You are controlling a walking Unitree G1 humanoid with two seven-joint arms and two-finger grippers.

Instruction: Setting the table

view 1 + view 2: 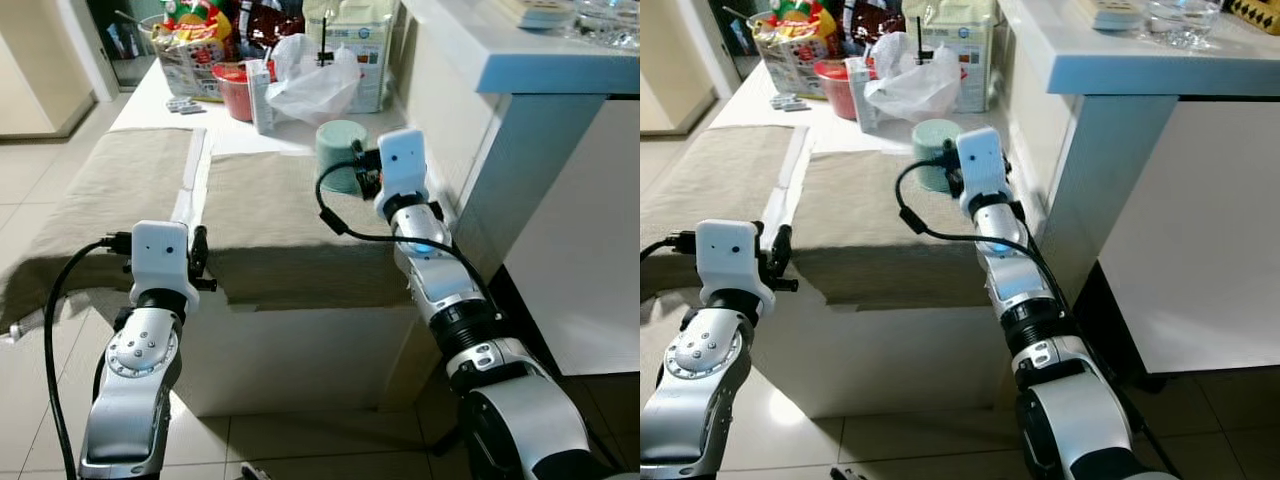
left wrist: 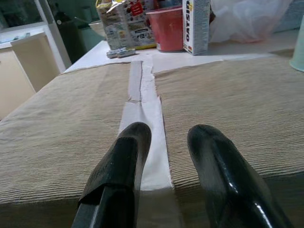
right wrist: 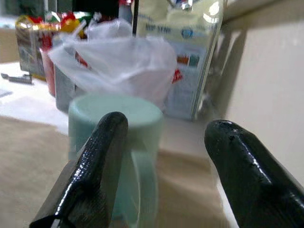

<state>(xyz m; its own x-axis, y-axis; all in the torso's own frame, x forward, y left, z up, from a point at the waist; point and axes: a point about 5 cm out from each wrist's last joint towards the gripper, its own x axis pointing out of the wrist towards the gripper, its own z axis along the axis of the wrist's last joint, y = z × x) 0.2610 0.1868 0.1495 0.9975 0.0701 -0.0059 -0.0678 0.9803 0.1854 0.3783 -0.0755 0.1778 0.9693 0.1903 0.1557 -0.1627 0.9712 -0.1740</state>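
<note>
Two beige mats lie side by side on the bench (image 1: 150, 95), the left mat (image 1: 110, 190) and the right mat (image 1: 290, 215) parted by a strip of white cloth. One pale green mug (image 1: 338, 152) stands upside down at the right mat's far right corner. The right gripper (image 3: 164, 156) hovers just beside it, jaws wide, its left finger before the handle. The left gripper (image 2: 166, 156) hangs at the near edge, jaws open and empty. Groceries crowd the far end: one red tub (image 1: 236, 90), one plastic bag (image 1: 315, 85).

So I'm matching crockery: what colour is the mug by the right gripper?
Pale mint green; the mug shows best in the right wrist view.
</note>
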